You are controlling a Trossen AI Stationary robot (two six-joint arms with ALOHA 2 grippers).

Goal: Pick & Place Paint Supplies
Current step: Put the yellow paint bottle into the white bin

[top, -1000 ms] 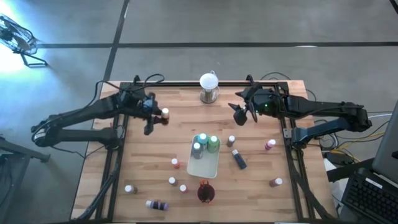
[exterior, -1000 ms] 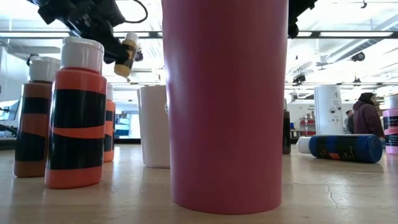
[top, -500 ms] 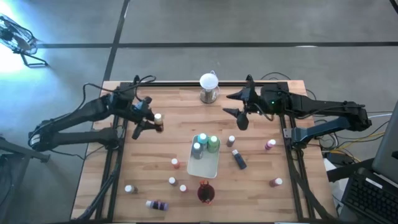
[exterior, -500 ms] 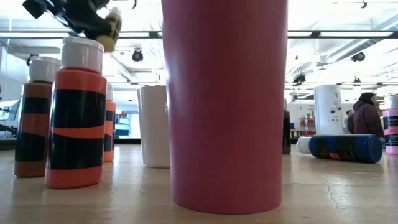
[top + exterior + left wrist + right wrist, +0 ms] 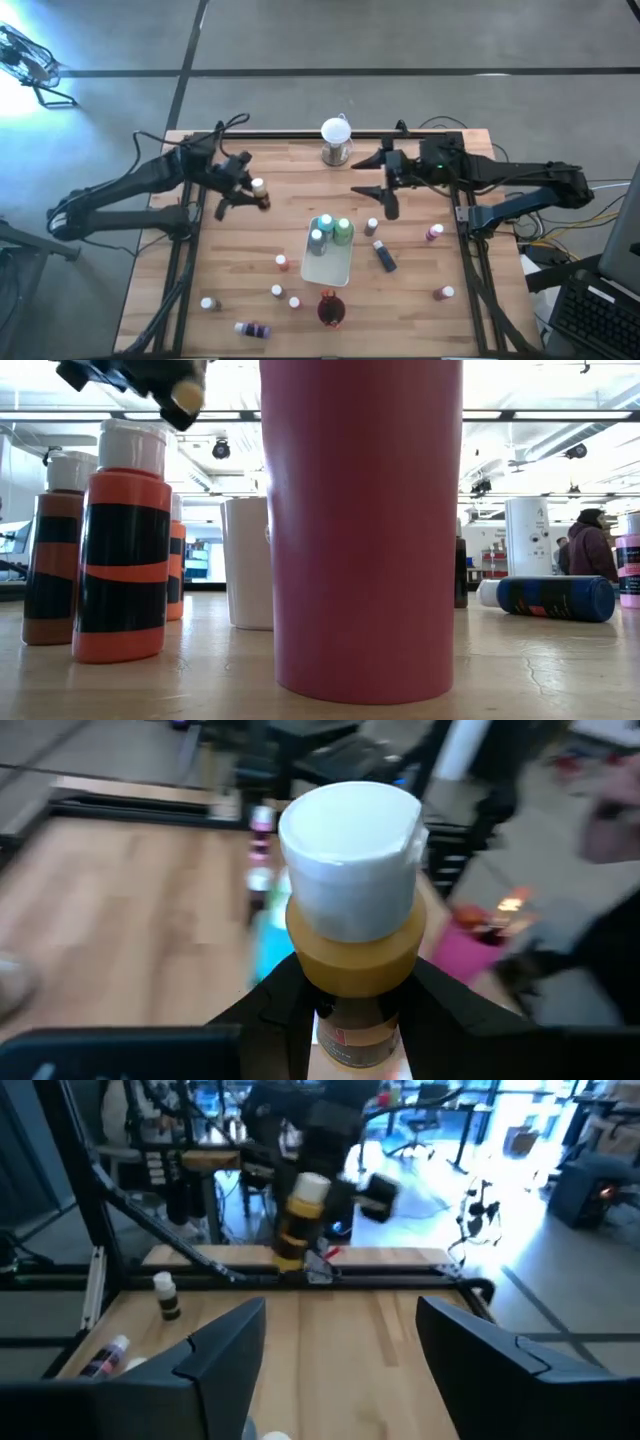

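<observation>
L gripper (image 5: 243, 192) was clamped on a yellow-ochre paint bottle (image 5: 260, 190), white cap outward, held clear of the table left of the white tray (image 5: 330, 262), prob. so it could be handed over to the R gripper. R gripper (image 5: 382, 188) hung above the table just beyond the tray's right side, fingers spread, holding nothing, prob. getting ready to take the bottle from the L gripper. Three bottles (image 5: 330, 230) stood at the tray's far end.
</observation>
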